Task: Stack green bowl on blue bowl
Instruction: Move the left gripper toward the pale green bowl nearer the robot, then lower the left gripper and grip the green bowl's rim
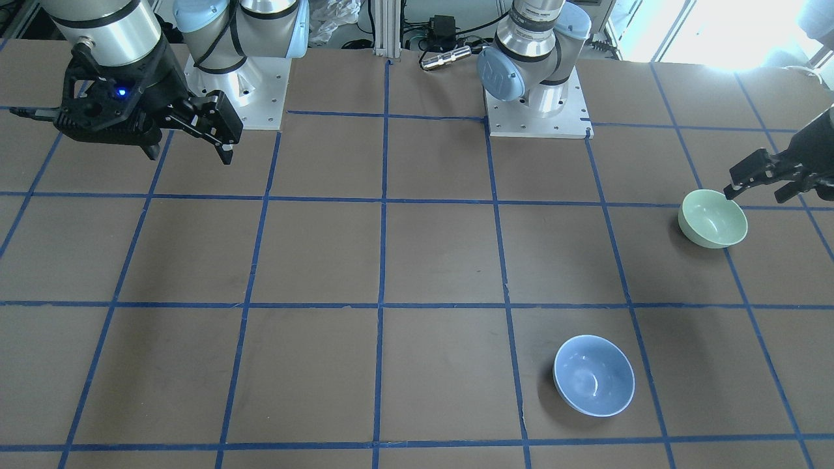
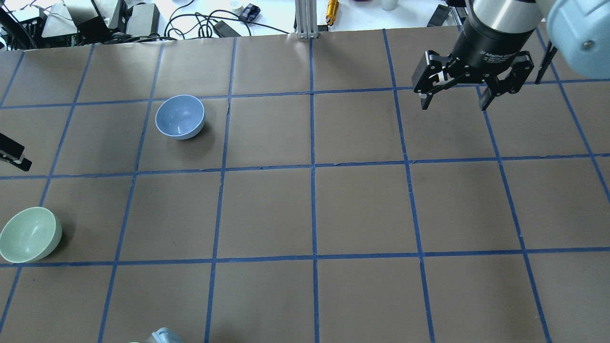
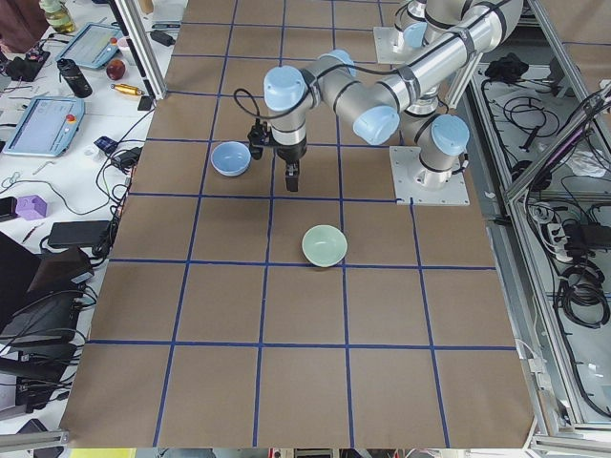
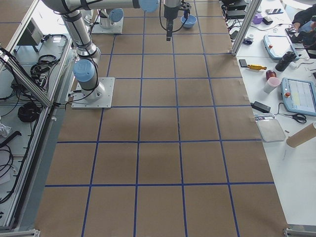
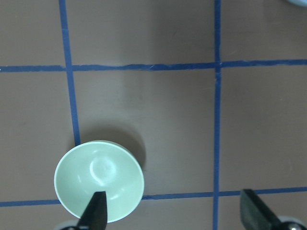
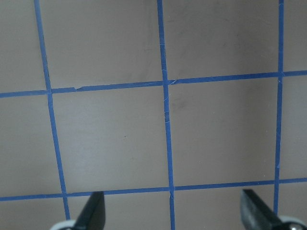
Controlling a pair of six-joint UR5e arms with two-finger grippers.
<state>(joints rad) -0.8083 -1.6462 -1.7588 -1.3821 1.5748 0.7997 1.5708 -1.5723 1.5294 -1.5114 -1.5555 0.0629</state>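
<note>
The green bowl (image 1: 712,217) sits upright on the table near the robot's left edge; it also shows in the overhead view (image 2: 29,234) and the exterior left view (image 3: 324,245). The blue bowl (image 1: 593,374) stands upright farther out, apart from it, and shows in the overhead view (image 2: 180,116). My left gripper (image 1: 754,194) hovers open above and beside the green bowl. In the left wrist view (image 5: 175,213) the green bowl (image 5: 99,179) lies under its left finger (image 5: 96,211). My right gripper (image 1: 189,155) is open, empty and raised on the other side of the table; it also shows in the overhead view (image 2: 453,105).
The brown table (image 2: 314,209) is marked in squares by blue tape. The arm bases (image 1: 537,98) stand at the robot's edge. Cables and devices (image 2: 119,21) lie beyond the far edge. The right wrist view shows only bare table (image 6: 115,139).
</note>
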